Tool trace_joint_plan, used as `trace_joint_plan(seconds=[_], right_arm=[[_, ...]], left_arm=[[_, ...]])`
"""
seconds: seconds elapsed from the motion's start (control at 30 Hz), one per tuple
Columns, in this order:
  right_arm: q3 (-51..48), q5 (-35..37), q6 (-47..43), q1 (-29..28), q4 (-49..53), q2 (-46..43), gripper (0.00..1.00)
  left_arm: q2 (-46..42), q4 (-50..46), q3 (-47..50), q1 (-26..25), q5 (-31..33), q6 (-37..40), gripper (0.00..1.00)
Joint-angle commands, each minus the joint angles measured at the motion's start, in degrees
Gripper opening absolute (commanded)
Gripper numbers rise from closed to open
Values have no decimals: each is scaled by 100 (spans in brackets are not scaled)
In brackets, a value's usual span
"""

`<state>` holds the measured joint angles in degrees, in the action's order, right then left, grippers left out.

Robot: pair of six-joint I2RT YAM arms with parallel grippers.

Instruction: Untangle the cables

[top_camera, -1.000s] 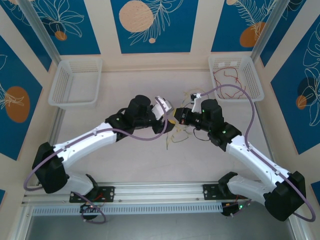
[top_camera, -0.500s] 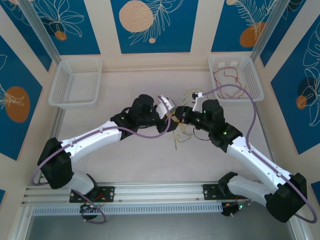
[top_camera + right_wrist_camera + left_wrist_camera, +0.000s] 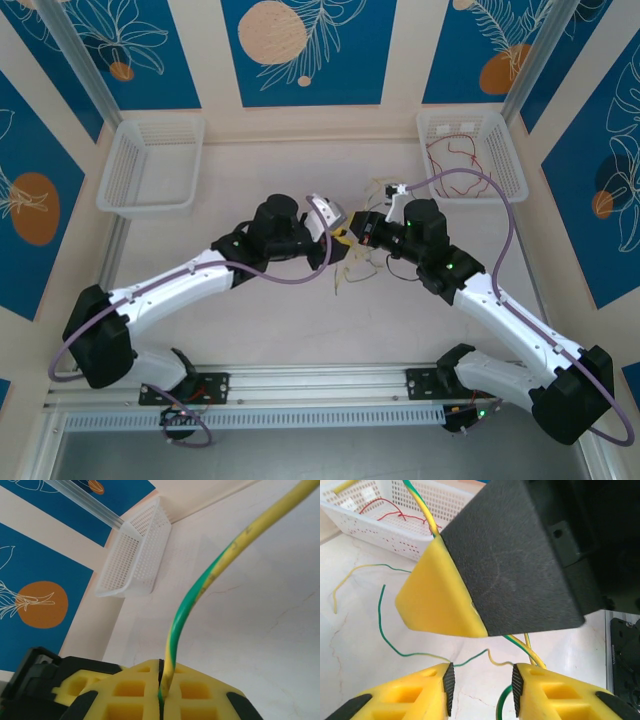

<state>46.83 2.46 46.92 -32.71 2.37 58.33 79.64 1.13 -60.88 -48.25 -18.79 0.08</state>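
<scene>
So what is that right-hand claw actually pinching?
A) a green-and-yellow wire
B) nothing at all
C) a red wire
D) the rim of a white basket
A: in the right wrist view, the right gripper is closed on a green-and-yellow wire, which rises out from between its jaws.

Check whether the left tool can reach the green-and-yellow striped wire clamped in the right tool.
Probably yes: the left tool stands open beside the right tool, and the green-and-yellow striped wire runs close past it, unobstructed.
</scene>
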Motion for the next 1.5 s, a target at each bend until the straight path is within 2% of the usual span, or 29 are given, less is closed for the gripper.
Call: trace_joint_plan(seconds=[0.0, 0.07, 0.13, 0.4, 0.67, 0.7, 0.77, 0.97, 1.03, 1.1, 1.33, 1.37, 1.47], right_arm=[[47, 156, -42, -62, 18, -8, 0], [39, 159, -19, -72, -6, -11, 0], [46, 152, 36, -85, -18, -10, 0], [137, 82, 230, -105, -51, -40, 0], [-38, -61, 494, -116, -244, -5, 0], [-54, -76, 543, -128, -281, -6, 0], [-44, -80, 521, -127, -264, -42, 0], [-24, -16, 434, -113, -78, -92, 0], [26, 97, 330, -122, 66, -93, 0], [128, 232, 197, -124, 331, -84, 0], [404, 453, -83, -82, 875, -151, 0], [446, 433, -140, -62, 927, -163, 2], [439, 364, -445, 29, 926, -400, 50]], left_arm=[[-282, 215, 55, -1, 88, 18, 43], [-317, 225, 57, 0, -6, 58, 44], [-282, 283, 32, 0, -48, 11, 50], [393, -7, -427, -25, -200, 105, 60], [711, 167, -661, -18, -213, 145, 56], [779, 108, -705, -17, -180, 154, 55], [841, 11, -739, -18, -174, 211, 42], [773, 200, -592, -24, -162, 203, 12], [746, 180, -596, -18, -147, 204, 12], [714, 162, -598, -18, -163, 212, 6], [555, 151, -550, -18, -249, 291, 6], [546, 147, -546, -18, -231, 296, 4], [481, 128, -509, -18, -353, 301, 0]])
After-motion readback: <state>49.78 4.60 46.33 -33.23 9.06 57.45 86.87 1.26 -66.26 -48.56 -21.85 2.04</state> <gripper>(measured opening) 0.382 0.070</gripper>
